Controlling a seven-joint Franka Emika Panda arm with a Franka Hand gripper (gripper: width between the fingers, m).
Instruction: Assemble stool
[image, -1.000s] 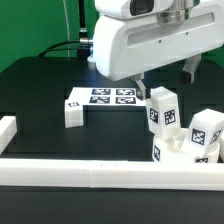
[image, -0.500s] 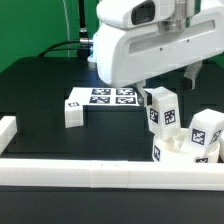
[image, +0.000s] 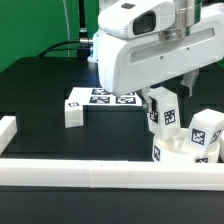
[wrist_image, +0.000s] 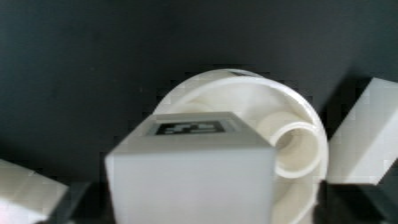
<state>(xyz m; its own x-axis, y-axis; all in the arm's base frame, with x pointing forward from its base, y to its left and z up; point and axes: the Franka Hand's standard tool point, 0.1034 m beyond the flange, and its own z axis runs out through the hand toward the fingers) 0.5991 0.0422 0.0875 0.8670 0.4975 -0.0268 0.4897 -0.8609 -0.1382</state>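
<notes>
The round white seat (image: 176, 152) lies at the front of the exterior view's right, against the border rail. One tagged leg block (image: 205, 131) stands in it. My gripper (image: 157, 93) is closing on a second tagged leg block (image: 161, 108), upright over the seat's left part. In the wrist view this leg (wrist_image: 196, 165) fills the foreground, with the seat (wrist_image: 231, 95) and a round socket (wrist_image: 304, 150) behind it. My finger tips show at the bottom there, on either side of the leg. A third leg block (image: 73, 108) lies loose on the table.
The marker board (image: 112, 97) lies on the black table behind the loose leg. Long white border rails (image: 100, 175) run along the front, with a short one (image: 7, 132) at the exterior view's left. A green backdrop stands behind.
The arm's white body has come down a little. The leg block between my fingers stays almost in the same place over the seat.
</notes>
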